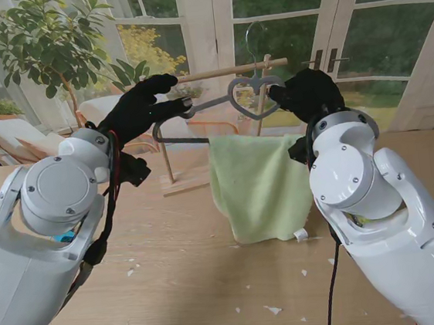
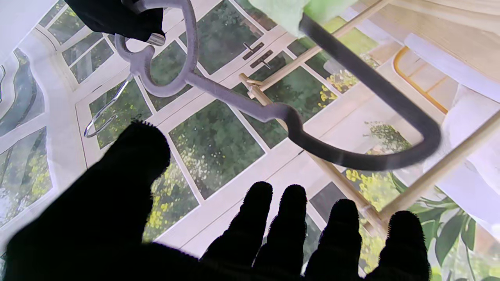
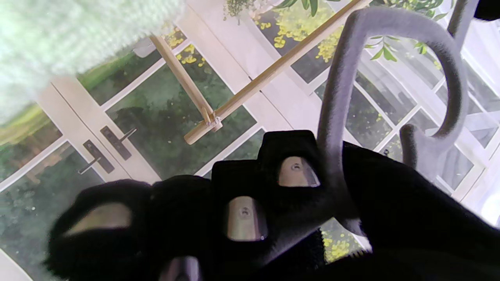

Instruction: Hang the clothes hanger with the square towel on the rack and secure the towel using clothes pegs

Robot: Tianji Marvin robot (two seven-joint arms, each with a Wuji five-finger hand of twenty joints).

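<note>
My right hand is shut on the grey hanger beside its heart-shaped neck; in the right wrist view its fingers curl around the grey stem. A pale green square towel drapes over the hanger's lower bar and reaches down toward the table. The metal hook stands up at the wooden rack's top rod; whether it rests on the rod I cannot tell. My left hand is open at the hanger's left shoulder, its fingers spread and apart from the bar.
The rack's upright and base stand on the wooden table. Small white scraps lie scattered near me, and a small white piece sits by the towel's lower corner. A potted plant and glass doors are behind.
</note>
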